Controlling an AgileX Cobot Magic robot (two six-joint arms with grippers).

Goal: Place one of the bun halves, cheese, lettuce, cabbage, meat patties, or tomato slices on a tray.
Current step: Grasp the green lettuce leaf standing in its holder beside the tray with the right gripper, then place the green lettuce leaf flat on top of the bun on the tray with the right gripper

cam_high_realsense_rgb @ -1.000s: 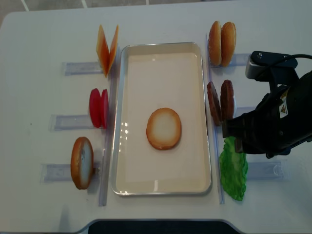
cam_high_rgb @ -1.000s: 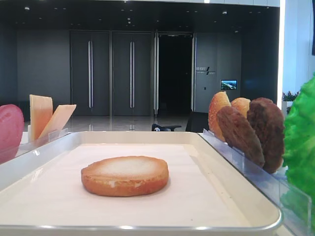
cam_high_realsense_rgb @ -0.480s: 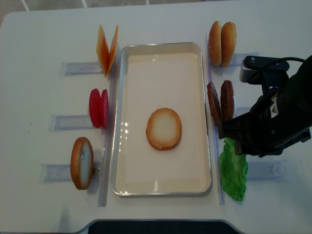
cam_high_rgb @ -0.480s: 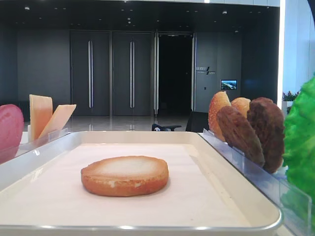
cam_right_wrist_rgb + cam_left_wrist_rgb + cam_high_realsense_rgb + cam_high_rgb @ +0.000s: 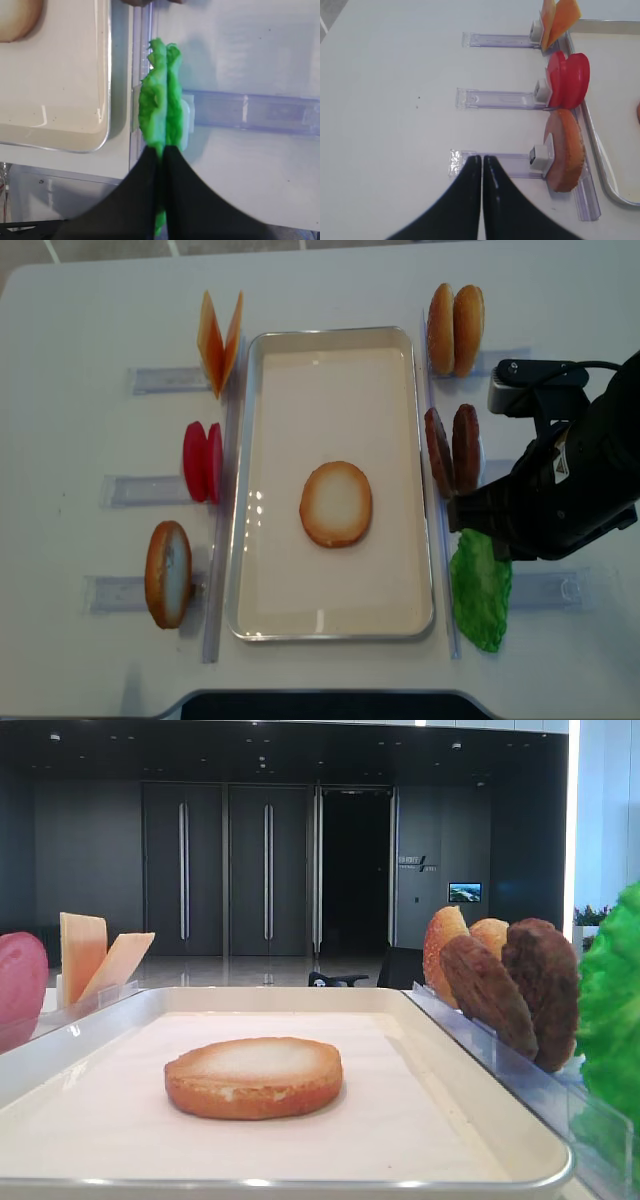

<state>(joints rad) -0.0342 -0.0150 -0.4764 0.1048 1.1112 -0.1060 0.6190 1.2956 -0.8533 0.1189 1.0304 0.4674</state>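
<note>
Right gripper [image 5: 161, 150] clenched on the lettuce [image 5: 159, 110]; black fingers [image 5: 142, 200] pressed together with the green leaf pinched upright between them, over the end of a clear rack [image 5: 250, 112] just right of the tray [image 5: 102, 75]. In the overhead view, lettuce [image 5: 480, 585] under the front of the right arm, beside the tray's right rim [image 5: 428, 540] near its near corner.

Left gripper [image 5: 481, 165] clenched on nothing, fingers touching, above bare table [image 5: 395, 100] left of the racks.

On the tray liner: 1 bun half [image 5: 336, 503], pale toasted face up, roughly central. Low front view: same bun half [image 5: 254, 1076] lying flat.

Left of tray, on edge in racks: 2 cheese slices [image 5: 219, 340] in a V at the far end, 2 tomato slices [image 5: 203, 461] in the middle, 1 bun half [image 5: 168, 573] nearest.

Right of tray: 2 bun halves [image 5: 455, 329] at the far end, 2 meat patties [image 5: 452, 450] just beyond the lettuce, leaning in their rack.
</note>
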